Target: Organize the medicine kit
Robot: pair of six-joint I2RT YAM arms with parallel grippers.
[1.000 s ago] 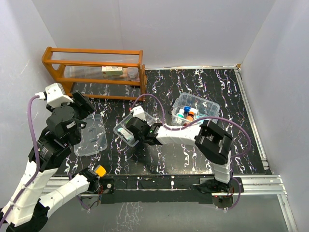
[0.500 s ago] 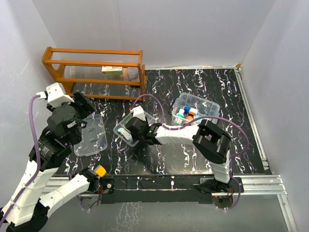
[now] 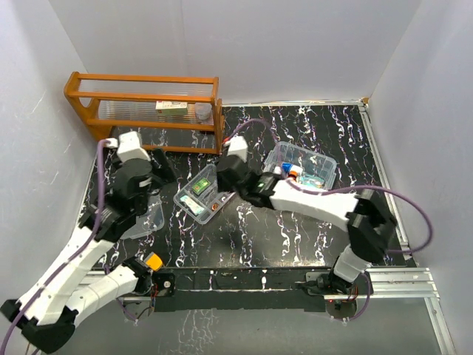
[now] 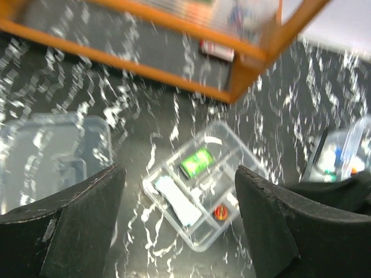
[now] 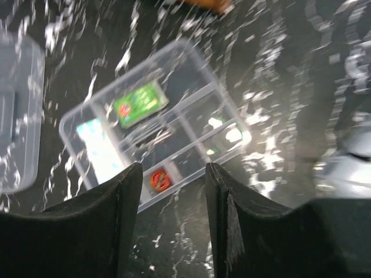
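The medicine kit lies in three parts on the black marbled table. Its clear divided tray (image 3: 201, 195) (image 4: 203, 184) (image 5: 152, 134) holds a green packet (image 5: 139, 103), a white-blue strip (image 4: 177, 200) and a small red round item (image 5: 159, 180). The clear box (image 3: 303, 166) at the right holds several small bottles. The flat lid (image 3: 146, 216) (image 4: 51, 152) lies at the left, partly under my left arm. My left gripper (image 3: 164, 168) (image 4: 179, 231) hovers open above the tray's left side. Just right of the tray, my right gripper (image 3: 225, 180) (image 5: 171, 231) is open and empty.
An orange wooden rack (image 3: 144, 103) (image 4: 174, 46) stands at the back left with a small box and a jar on its shelf. White walls close in the table on three sides. A metal rail (image 3: 384, 277) runs along the near edge.
My right gripper has drawn back up and right from the tray. The tray still rests flat. My left arm has swung right from over the lid, its jaws wider.
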